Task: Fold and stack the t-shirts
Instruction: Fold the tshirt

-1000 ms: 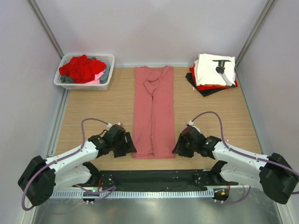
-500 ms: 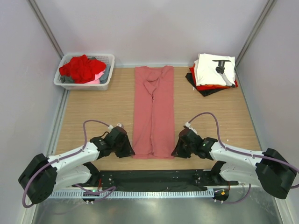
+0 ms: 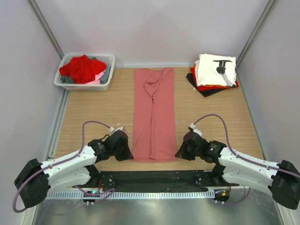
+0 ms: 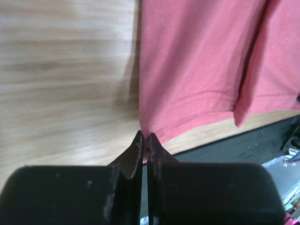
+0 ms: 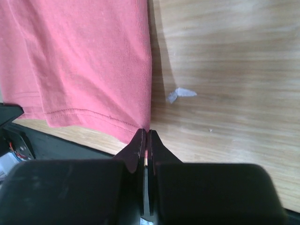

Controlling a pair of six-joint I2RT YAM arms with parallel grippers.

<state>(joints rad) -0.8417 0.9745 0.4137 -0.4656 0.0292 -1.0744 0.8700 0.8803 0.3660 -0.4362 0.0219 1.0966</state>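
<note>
A salmon-pink t-shirt [image 3: 153, 112] lies folded into a long strip down the middle of the table. My left gripper [image 3: 129, 155] is shut on the hem's near left corner [image 4: 146, 133]. My right gripper [image 3: 178, 154] is shut on the near right corner [image 5: 145, 130]. Both corners are pinched between the black fingertips, and the hem [image 5: 84, 115] is slightly lifted off the wood. Folded t-shirts sit stacked at the far right, a white one with black print [image 3: 213, 69] on top of red and black ones. More t-shirts, mostly red [image 3: 82, 69], fill the basket.
The white plastic basket [image 3: 110, 75] stands at the far left corner. A small white scrap [image 5: 180, 93] lies on the wood right of the pink hem. The black base rail [image 3: 154, 178] runs along the near edge, just behind both grippers.
Both grippers have closed on the hem corners of the pink t-shirt, having slid slightly toward the near edge. The hem has moved a little toward the near edge.
</note>
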